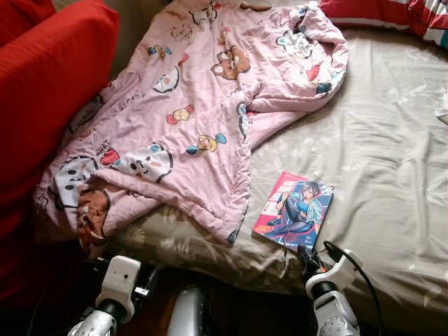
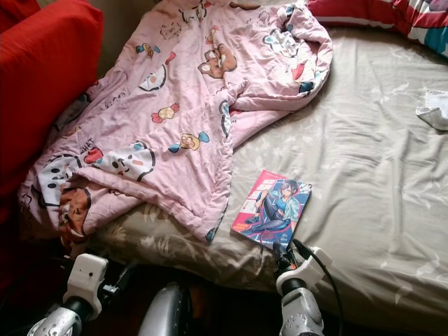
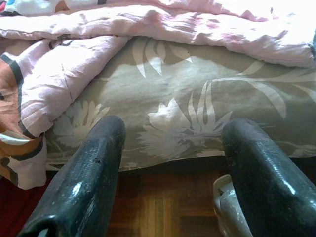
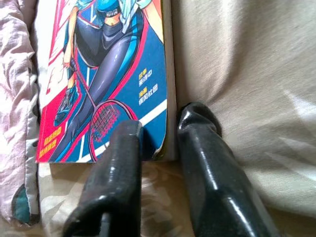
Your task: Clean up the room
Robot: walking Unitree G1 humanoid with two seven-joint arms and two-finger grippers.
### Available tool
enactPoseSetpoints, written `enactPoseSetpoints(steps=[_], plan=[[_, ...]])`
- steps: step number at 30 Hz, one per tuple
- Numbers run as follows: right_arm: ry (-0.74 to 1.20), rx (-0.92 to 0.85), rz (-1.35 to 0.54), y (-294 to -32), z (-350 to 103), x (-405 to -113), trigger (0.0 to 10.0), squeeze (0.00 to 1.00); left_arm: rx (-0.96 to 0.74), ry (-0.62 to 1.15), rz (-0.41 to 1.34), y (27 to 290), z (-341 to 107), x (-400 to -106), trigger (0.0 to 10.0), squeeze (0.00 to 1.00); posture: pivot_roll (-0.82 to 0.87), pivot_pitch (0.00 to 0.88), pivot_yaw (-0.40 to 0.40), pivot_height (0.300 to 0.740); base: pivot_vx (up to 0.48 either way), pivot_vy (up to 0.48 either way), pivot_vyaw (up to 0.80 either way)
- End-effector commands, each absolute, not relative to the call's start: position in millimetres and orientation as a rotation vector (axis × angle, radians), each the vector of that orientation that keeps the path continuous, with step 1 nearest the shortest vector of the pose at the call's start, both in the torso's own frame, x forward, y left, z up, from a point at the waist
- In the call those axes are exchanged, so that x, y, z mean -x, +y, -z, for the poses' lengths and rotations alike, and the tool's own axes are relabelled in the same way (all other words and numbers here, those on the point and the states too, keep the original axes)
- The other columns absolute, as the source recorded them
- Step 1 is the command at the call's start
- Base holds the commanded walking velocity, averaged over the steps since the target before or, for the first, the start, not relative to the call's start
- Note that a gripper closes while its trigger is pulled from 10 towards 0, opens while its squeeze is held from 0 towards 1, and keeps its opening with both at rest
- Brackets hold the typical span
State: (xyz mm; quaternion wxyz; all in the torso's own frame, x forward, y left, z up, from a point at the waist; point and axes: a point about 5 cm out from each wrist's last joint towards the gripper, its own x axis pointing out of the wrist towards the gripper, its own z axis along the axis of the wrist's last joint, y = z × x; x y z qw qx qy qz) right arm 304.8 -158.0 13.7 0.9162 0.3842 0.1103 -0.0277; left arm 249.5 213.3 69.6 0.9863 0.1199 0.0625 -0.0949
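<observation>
Right end effector (image 4: 160, 133) at the near edge of the book (image 1: 294, 210) on the bed (image 1: 392, 161): fingers narrowly parted, one over the cover corner, the other on the sheet beside its edge, nothing clamped. Blanket (image 1: 196, 112) lies beyond, to its left. Left end effector (image 3: 173, 148) released, fingers wide apart, low before the mattress side.
</observation>
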Motion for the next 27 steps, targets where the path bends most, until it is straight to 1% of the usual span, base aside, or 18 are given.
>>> enactPoseSetpoints(steps=[1, 7, 12, 16, 20, 22, 23, 27], plan=[[0.284, -0.806, 0.037, -141, -6, -300, 0.0, 0.00, -0.271, 0.175, 0.175, 222, -61, -245, 10.0, 0.00, 0.17, 0.282, 0.201, 0.591, 0.000, 0.000, 0.00], [0.179, -0.752, 0.044, -152, -20, -308, 0.0, 0.00, -0.272, 0.171, 0.175, 218, -58, -256, 10.0, 0.00, 0.13, 0.235, 0.188, 0.591, 0.000, 0.000, 0.00], [0.097, -0.687, 0.070, -161, -27, -306, 0.0, 0.00, -0.275, 0.168, 0.176, 216, -56, -259, 10.0, 0.00, 0.12, 0.215, 0.177, 0.591, 0.000, 0.000, 0.00], [0.072, -0.632, 0.104, -166, -27, -304, 0.0, 0.00, -0.274, 0.166, 0.172, 216, -54, -260, 10.0, 0.00, 0.12, 0.208, 0.173, 0.591, 0.000, 0.000, 0.00], [0.025, -0.478, 0.166, -175, -32, -299, 0.0, 0.00, -0.274, 0.165, 0.159, 218, -51, -261, 10.0, 0.00, 0.11, 0.195, 0.164, 0.591, 0.000, 0.000, 0.00], [0.018, -0.467, 0.174, -176, -33, -299, 0.0, 0.00, -0.274, 0.164, 0.157, 218, -51, -262, 10.0, 0.00, 0.11, 0.195, 0.164, 0.591, 0.000, 0.000, 0.00], [-0.047, -0.357, 0.168, -179, -45, -299, 0.0, 0.00, -0.266, 0.163, 0.146, 217, -49, -264, 10.0, 0.00, 0.09, 0.175, 0.146, 0.591, 0.000, 0.000, 0.00], [-0.091, -0.290, 0.162, -180, -55, -300, 0.0, 0.00, -0.256, 0.162, 0.138, 213, -46, -266, 10.0, 0.00, 0.07, 0.160, 0.132, 0.591, 0.000, 0.000, 0.00]])
